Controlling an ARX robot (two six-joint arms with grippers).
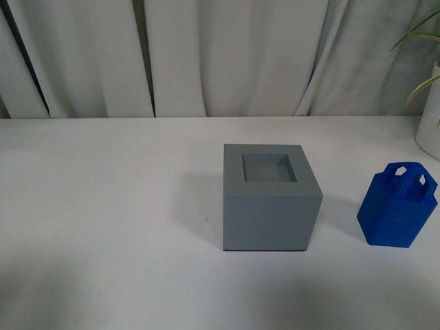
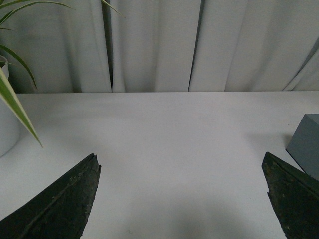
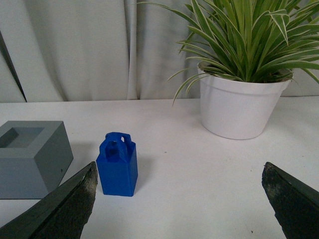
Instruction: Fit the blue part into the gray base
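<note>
The gray base [image 1: 271,198] stands in the middle of the white table [image 1: 103,206], its square recess facing up and empty. The blue part [image 1: 397,206] stands upright to its right, apart from it, handle loop on top. In the right wrist view the blue part [image 3: 117,165] stands beyond my open right gripper [image 3: 179,199], near one finger, with the gray base [image 3: 31,158] beside it. My left gripper [image 2: 180,196] is open and empty over bare table; a corner of the gray base [image 2: 306,144] shows at the edge. Neither arm shows in the front view.
A white pot [image 3: 239,107] with a green plant [image 3: 249,40] stands on the table's right side, behind the blue part; its edge shows in the front view [image 1: 430,117]. Another plant's leaves [image 2: 15,99] are at the left. White curtains [image 1: 206,55] hang behind the table.
</note>
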